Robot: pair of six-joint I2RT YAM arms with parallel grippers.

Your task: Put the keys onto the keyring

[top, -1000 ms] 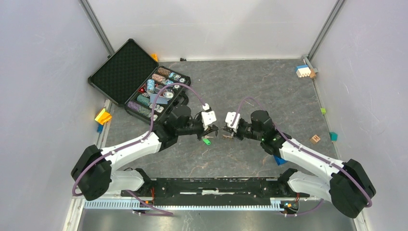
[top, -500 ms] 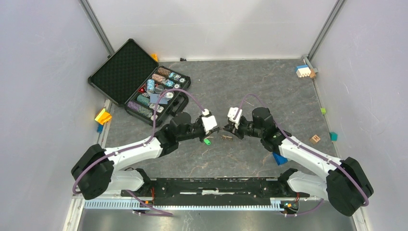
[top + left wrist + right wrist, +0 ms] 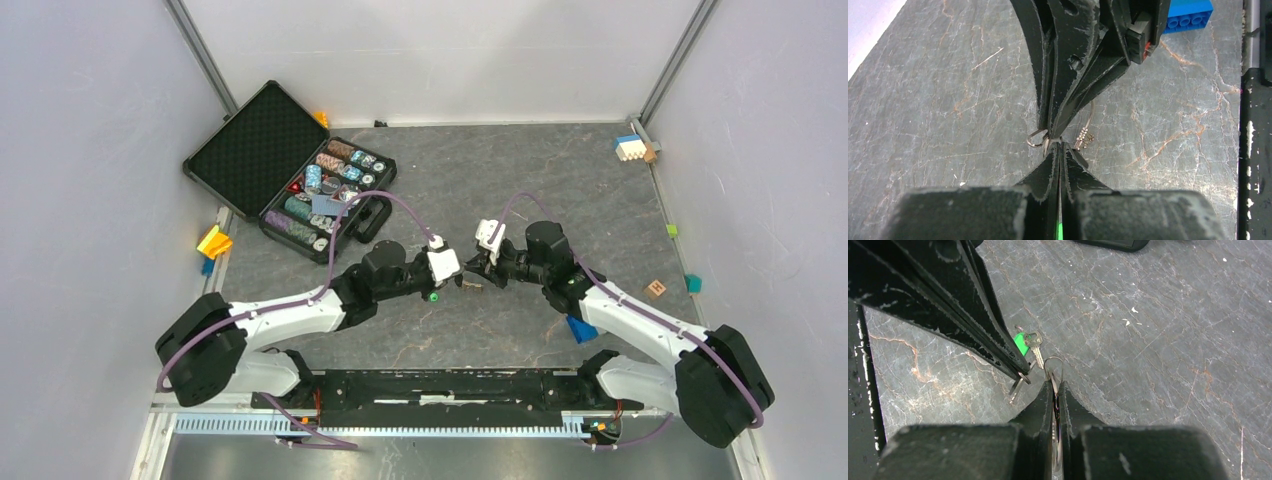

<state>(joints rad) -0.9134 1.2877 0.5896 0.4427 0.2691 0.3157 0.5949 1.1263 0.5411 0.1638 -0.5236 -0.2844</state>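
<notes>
Left gripper point(image 3: 456, 279): pressed together on a plain metal key point(image 3: 1021, 344), above the surface point(image 3: 560, 180)
Right gripper point(image 3: 471, 274): pinching the keyring point(image 3: 1053, 363)
Position: gripper tips almost meeting, mid-surface

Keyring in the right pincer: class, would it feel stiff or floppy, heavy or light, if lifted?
The keyring is thin wire, so probably light and slightly springy. Pinched in the shut right pincer, it may swivel or slip.

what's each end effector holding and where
The left end effector pinches a plain metal key near its head; the right end effector grips the keyring by its wire.
</notes>
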